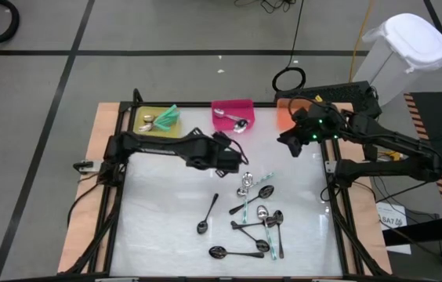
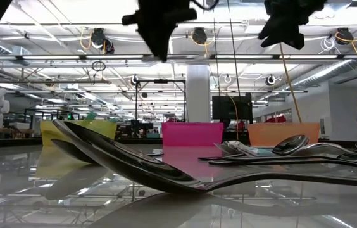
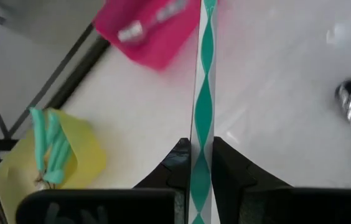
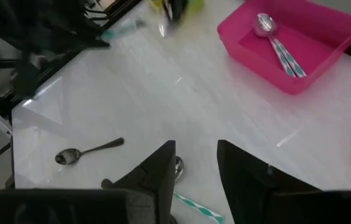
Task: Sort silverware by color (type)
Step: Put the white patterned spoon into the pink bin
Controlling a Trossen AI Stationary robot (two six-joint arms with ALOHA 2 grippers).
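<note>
My left gripper (image 1: 240,163) (image 3: 201,146) hangs over the middle of the table, shut on a spoon with a teal-and-white patterned handle (image 3: 203,74). In the low view it stands high above the tabletop (image 2: 156,28). Near the orange bin (image 1: 285,116) my right gripper (image 1: 291,141) (image 4: 195,155) waits open, with nothing between its fingers. Several spoons (image 1: 262,218) lie in a loose heap right of centre on the table, some dark, some shiny, some teal-handled. The yellow bin (image 1: 157,124) holds teal-handled spoons (image 3: 48,149). The pink bin (image 4: 325,28) holds two spoons (image 4: 275,40). My left gripper pinches the patterned handle (image 3: 202,134) between its two fingers. The handle lies along the fingers and runs on past their tips, out of the wrist view's top. The fingers slant downward. Which end of the spoon points forward does not show.
The three bins stand in a row along the table's far edge. A dark spoon (image 1: 207,215) lies alone left of the heap, another (image 1: 229,252) near the front edge. A white lidded bin (image 1: 401,55) stands beyond the table's far right corner.
</note>
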